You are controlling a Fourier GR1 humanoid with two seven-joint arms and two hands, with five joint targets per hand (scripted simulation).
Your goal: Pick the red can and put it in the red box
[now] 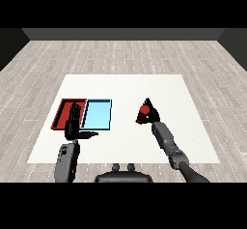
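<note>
Open at the red can [143, 110] — right robot hand [148, 114].

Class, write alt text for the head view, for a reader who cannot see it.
The robot's right hand is open at a red can on the right part of a white table. To the left, a red tray and a light blue tray lie side by side. The left hand, fingers straight, is raised over the red tray's near right part.
</note>
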